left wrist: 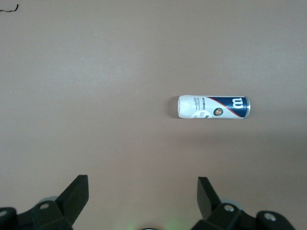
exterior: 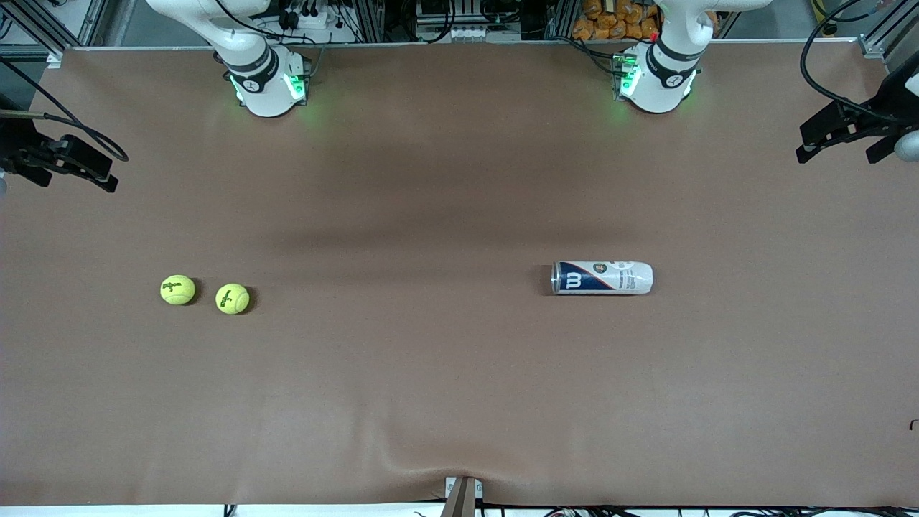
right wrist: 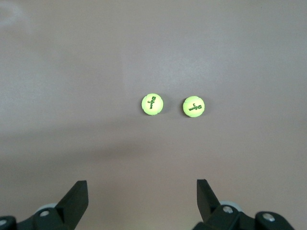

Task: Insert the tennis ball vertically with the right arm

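Tennis balls [exterior: 177,290] [exterior: 232,299] lie untouched near the tabletop's [exterior: 431,373] right-arm end; the can [exterior: 602,278] lies sideways. Both pincers, right [right wrist: 139,203] and left [left wrist: 143,203], hang wide open and empty, so nothing has started. Next likely needs the can upright.

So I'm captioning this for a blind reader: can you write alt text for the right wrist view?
Two yellow-green tennis balls lie side by side, apart, on a plain brown table. The right hand hangs high above them with its two black fingers spread wide open, holding nothing.
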`<act>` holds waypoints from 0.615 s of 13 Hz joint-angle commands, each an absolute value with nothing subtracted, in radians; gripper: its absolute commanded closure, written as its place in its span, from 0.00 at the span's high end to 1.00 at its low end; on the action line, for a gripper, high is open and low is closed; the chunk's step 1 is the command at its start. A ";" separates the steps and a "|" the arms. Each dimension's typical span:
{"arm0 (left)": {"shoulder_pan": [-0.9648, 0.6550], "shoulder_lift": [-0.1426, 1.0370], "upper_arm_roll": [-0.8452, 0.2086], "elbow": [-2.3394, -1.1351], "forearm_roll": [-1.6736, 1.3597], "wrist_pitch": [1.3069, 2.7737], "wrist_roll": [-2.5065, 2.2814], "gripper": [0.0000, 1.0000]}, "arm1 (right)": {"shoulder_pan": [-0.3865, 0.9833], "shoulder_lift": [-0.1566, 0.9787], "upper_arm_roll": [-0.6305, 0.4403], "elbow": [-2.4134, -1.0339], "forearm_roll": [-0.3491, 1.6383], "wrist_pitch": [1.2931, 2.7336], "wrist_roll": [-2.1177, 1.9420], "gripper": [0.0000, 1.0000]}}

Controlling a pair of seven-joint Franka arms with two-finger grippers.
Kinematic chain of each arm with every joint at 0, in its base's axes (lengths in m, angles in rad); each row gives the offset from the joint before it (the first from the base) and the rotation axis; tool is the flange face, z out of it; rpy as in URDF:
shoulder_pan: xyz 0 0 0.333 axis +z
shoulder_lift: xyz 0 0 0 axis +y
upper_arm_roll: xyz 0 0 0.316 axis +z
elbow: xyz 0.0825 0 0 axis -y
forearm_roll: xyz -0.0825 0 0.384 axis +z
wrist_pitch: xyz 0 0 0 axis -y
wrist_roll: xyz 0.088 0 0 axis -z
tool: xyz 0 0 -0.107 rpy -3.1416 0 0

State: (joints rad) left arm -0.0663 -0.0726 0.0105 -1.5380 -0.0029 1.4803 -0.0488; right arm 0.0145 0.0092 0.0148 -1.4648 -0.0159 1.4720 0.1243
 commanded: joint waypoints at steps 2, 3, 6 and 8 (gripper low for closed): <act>-0.057 -0.066 0.008 -1.514 -0.008 1.456 -0.049 1.00 | 0.009 0.011 0.014 -1.456 -0.002 1.463 0.120 1.00; -0.046 -0.069 0.008 -1.514 -0.009 1.456 -0.049 1.00 | 0.009 0.011 0.014 -1.456 -0.002 1.463 0.120 1.00; -0.026 -0.069 0.008 -1.511 -0.009 1.456 -0.043 1.00 | 0.009 0.011 0.014 -1.454 -0.002 1.463 0.120 1.00; -0.026 -0.069 0.009 -1.514 -0.006 1.448 -0.048 1.00 | 0.009 0.011 0.014 -1.454 -0.002 1.463 0.120 1.00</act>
State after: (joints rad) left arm -0.0306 -0.0726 0.0120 -1.5330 -0.0029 1.4764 -0.0472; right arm 0.0145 0.0092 0.0147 -1.4648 -0.0159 1.4719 0.1243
